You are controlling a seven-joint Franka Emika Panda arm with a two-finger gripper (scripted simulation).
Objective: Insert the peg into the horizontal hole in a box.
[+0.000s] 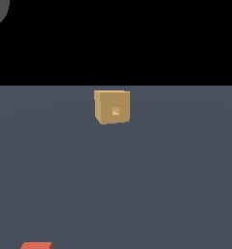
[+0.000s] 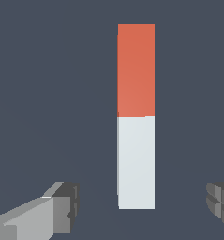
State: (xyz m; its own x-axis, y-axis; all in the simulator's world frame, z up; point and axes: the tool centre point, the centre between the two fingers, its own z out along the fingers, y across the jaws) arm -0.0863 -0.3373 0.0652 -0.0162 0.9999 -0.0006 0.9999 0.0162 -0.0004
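Hovering above a long flat-faced bar, half orange-red and half white, the peg (image 2: 136, 116), the grey two-fingered gripper (image 2: 144, 206) of the Panda arm hangs with its jaws spread wide and nothing between them. One finger (image 2: 48, 213) shows on one side of the peg's white end in the wrist view and the other on the opposite side, both well apart from the bar and touching nothing. The spread looks deliberate: the fingers straddle the white half, which suggests the arm means to grip there and leave the orange-red half free to lead into the opening.

The peg lies flat on the dark slate-blue floor (image 1: 175, 194), not yet lifted. In the exterior view only a sliver of its orange-red end (image 1: 36, 245) shows at the lower edge, well short of the target and off toward the exterior view's left of it.

Far beyond the peg stands the tan, yellowish-brown cube, the box (image 1: 112, 107), resting on the same floor near its far edge. A small square hole (image 1: 115, 111), lighter inside, sits in the middle of the box's front face, turned toward the peg's side of the floor, so a level push could reach it. Grasp, lift and carry all appear to remain.
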